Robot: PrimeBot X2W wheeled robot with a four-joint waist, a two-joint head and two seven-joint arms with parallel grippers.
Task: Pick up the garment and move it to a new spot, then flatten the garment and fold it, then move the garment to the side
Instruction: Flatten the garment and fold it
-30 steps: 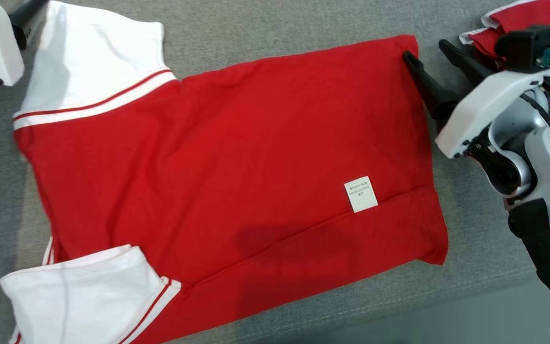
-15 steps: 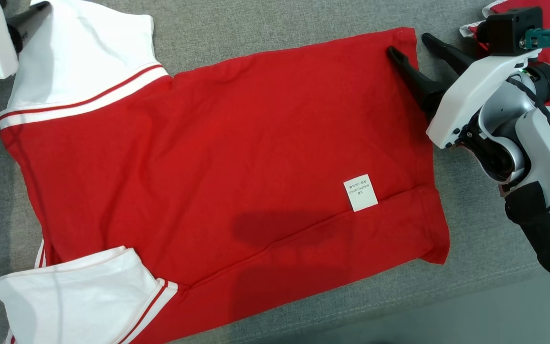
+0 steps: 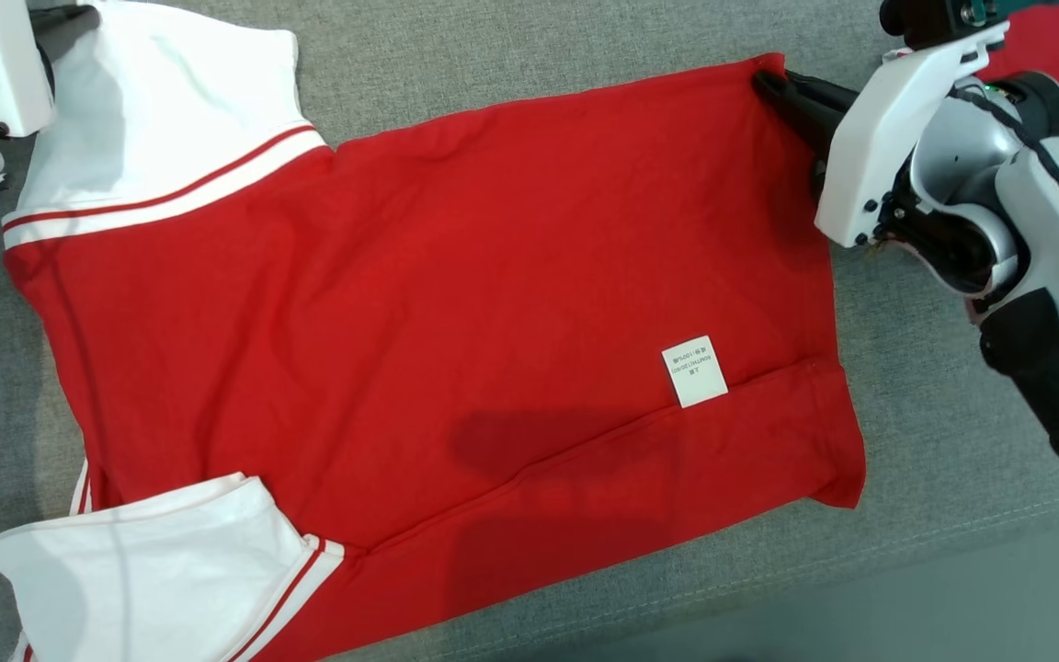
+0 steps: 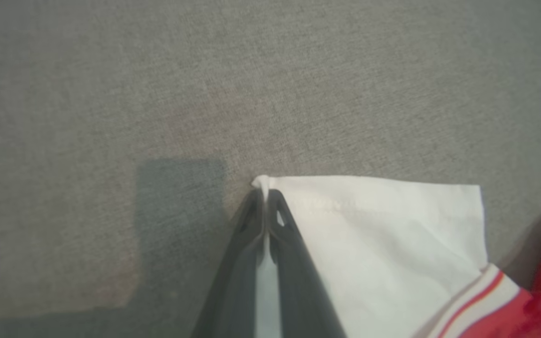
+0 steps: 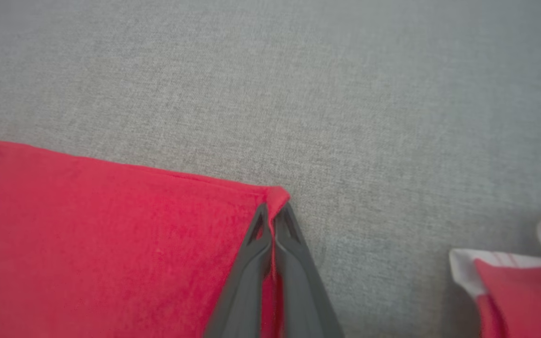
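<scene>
We have the garment (image 3: pixel 456 303), a red shirt with white sleeves, lying flat on the grey fabric surface (image 3: pixel 511 46), spread out between the two sets of jaws. The left gripper (image 4: pixel 264 191) has its jaws pinched together on the outer corner of the far white sleeve (image 4: pixel 383 234), and a sliver of white cloth shows between the fingers. The right gripper (image 5: pixel 274 206) is clamped just as tight on the red hem corner (image 5: pixel 277 193), with cloth peeking past its tips. Both bites sit on the same long far edge. We judge that deliberate: raised by its two ends, that edge can carry over evenly toward the near side for a fold. The white label (image 3: pixel 695 370) lies well back from the right jaws, toward the near hem. Off to the outer side of the right jaws, a second red-and-white garment (image 5: pixel 514 281) lies apart from them.
</scene>
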